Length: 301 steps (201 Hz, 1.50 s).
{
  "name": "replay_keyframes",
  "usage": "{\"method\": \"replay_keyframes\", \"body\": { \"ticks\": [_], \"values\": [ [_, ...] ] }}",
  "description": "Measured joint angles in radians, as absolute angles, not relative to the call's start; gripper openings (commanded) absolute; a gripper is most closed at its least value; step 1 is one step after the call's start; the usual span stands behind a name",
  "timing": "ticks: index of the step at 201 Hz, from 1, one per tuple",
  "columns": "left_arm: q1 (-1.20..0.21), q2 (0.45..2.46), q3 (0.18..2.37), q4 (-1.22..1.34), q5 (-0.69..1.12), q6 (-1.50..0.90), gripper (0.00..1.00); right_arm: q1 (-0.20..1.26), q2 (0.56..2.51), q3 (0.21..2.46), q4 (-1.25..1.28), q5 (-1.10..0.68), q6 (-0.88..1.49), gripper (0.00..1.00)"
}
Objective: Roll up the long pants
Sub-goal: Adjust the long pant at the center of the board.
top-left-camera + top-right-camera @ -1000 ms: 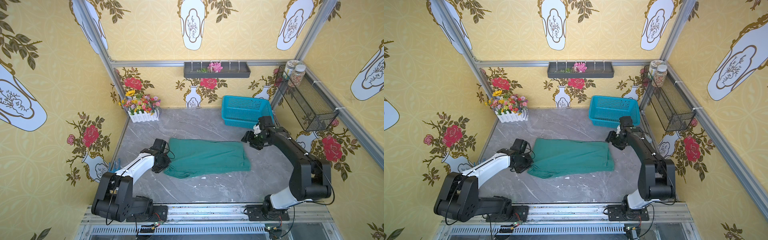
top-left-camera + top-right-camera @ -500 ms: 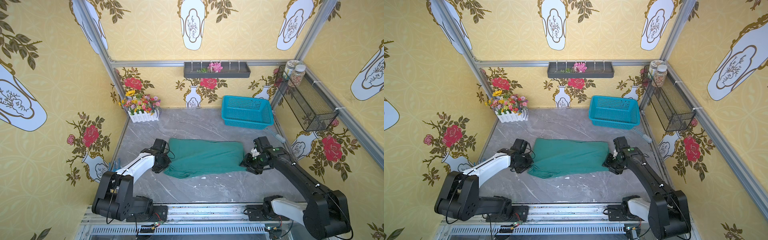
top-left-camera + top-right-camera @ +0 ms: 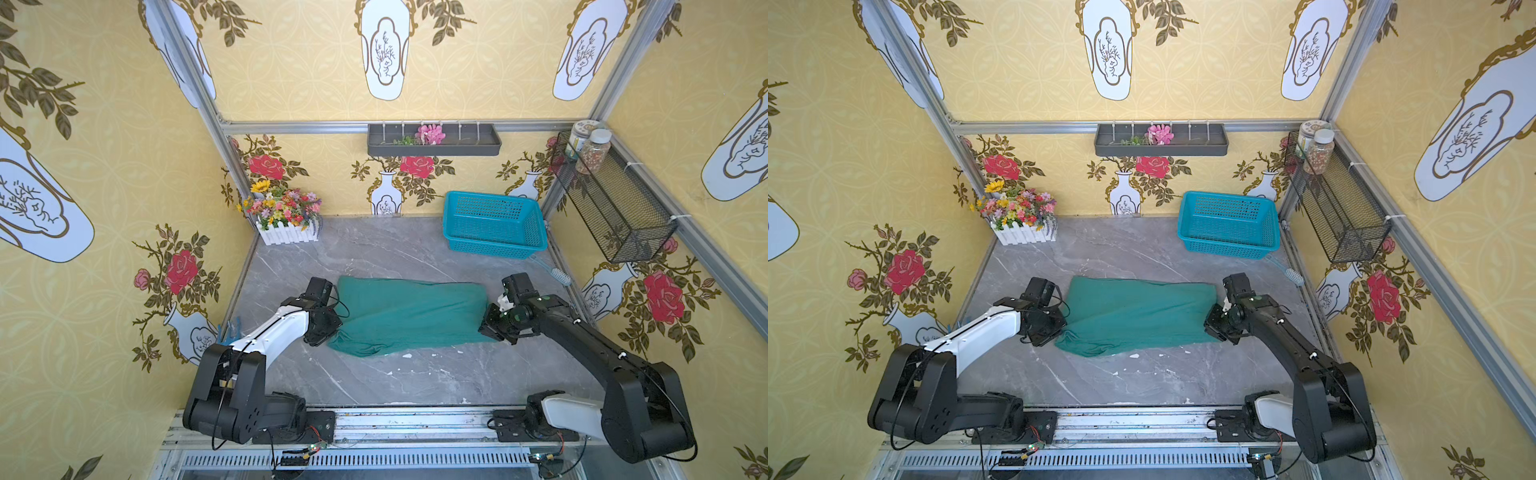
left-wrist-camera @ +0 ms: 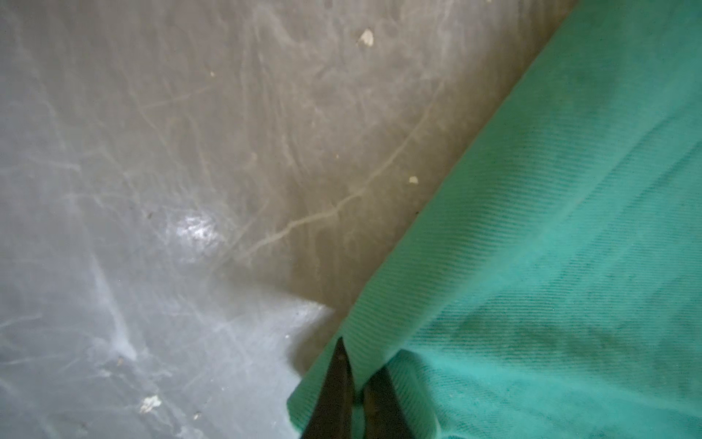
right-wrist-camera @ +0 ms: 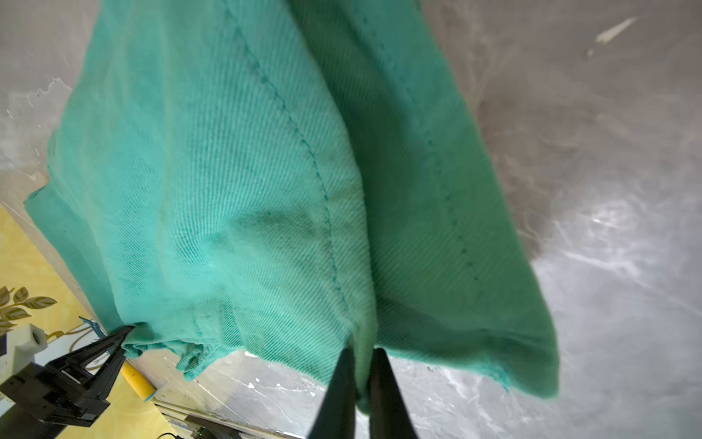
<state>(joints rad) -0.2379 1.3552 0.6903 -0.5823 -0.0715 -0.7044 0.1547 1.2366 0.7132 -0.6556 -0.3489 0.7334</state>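
The folded pants (image 3: pixel 409 316) lie flat; the left gripper (image 4: pixel 359 355) pinches their nine-o'clock edge, the right gripper (image 5: pixel 363 350) their three-o'clock edge, both clamped on fabric.

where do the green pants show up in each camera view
Both top views: long pants lie just below centre.
Left wrist: fill about half the picture, edge pinched in the shut left gripper.
Right wrist: fill most of it, hem pinched in the shut right gripper.
Shared landmark: grey marble table.
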Motion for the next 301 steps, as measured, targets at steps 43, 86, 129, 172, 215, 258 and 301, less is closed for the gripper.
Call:
{"method": "replay_keyframes", "body": {
  "ticks": [43, 86, 129, 172, 215, 258, 301],
  "values": [
    [-0.239, 1.350, 0.690, -0.583, -0.062, -0.704, 0.00, 0.066, 1.160, 0.757, -0.732, -0.344, 0.682, 0.00],
    [-0.241, 1.354, 0.690, -0.569, -0.011, -0.703, 0.00, -0.002, 1.104, 0.812, -0.875, -0.342, 0.616, 0.00],
    [-0.241, 1.360, 0.691, -0.569, -0.002, -0.696, 0.00, -0.005, 1.164, 0.744, -0.908, -0.323, 0.649, 0.00],
    [-0.241, 1.372, 0.701, -0.578, -0.001, -0.682, 0.34, 0.014, 1.317, 0.750, -0.825, -0.281, 0.683, 0.00],
    [-0.239, 1.289, 0.738, -0.645, -0.081, -0.689, 0.60, 0.020, 1.332, 0.750, -0.798, -0.207, 0.679, 0.00],
    [-0.250, 1.225, 0.815, -0.686, -0.088, -0.727, 0.51, 0.022, 1.313, 0.750, -0.797, -0.192, 0.672, 0.00],
    [-0.323, 1.244, 0.762, -0.658, 0.053, -0.802, 0.25, 0.022, 1.315, 0.757, -0.797, -0.178, 0.654, 0.00]
  ]
}}
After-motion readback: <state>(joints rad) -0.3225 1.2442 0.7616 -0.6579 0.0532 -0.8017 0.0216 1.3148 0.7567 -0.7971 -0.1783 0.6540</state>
